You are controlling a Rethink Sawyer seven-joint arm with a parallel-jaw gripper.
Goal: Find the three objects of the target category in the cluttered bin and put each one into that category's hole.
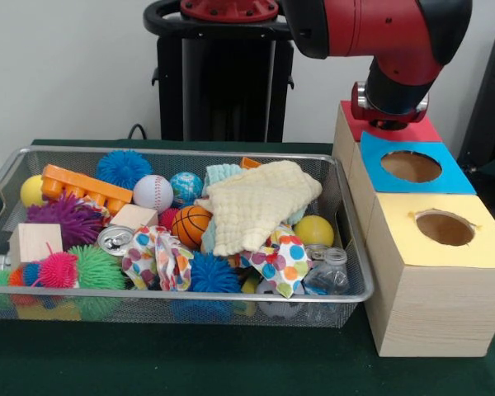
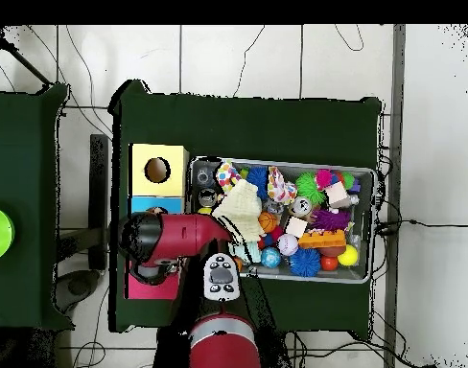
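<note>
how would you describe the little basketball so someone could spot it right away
Look in the wire bin on the green table, near its middle. The basketball sits at the left edge of the pale yellow cloth, just below the white baseball. It is the only orange ball with black seam lines; the balls around it are spiky, plain yellow, white or patterned like a blue globe.

red-topped box (image 1: 396, 129) mostly behind arm (image 1: 396, 49), tool unseen, bin (image 1: 0, 190) corner cropped
</note>
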